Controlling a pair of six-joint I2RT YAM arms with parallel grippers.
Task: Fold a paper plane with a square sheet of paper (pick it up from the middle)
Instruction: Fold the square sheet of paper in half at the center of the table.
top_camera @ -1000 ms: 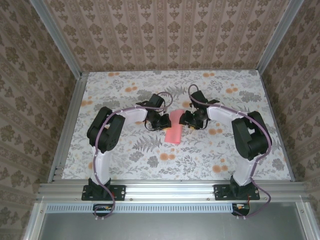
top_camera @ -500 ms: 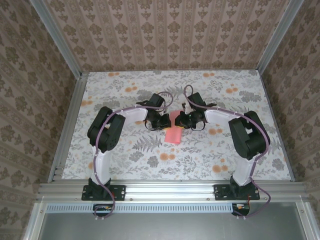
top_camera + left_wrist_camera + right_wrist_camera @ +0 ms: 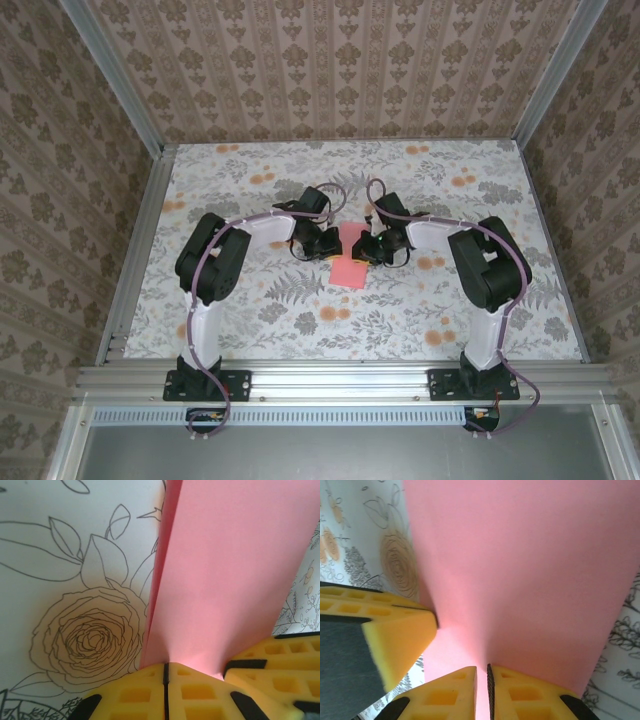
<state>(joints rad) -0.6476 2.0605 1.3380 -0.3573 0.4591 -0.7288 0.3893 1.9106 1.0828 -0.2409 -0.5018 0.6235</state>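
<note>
Since a second ago the right gripper (image 3: 372, 249) has slid toward 9 o'clock, close beside the left gripper (image 3: 326, 247) mid-way across the floral tabletop (image 3: 250, 305), only the left one pinching the thin salmon-pink sheet of paper (image 3: 348, 270) between them.

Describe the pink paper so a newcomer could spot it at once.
Start at the floral-print table and look to its middle, where the left gripper and right gripper meet. Only the left one grips the pink sheet of paper, folded and plain. The orange flowers around it are merely printed on the table.
</note>
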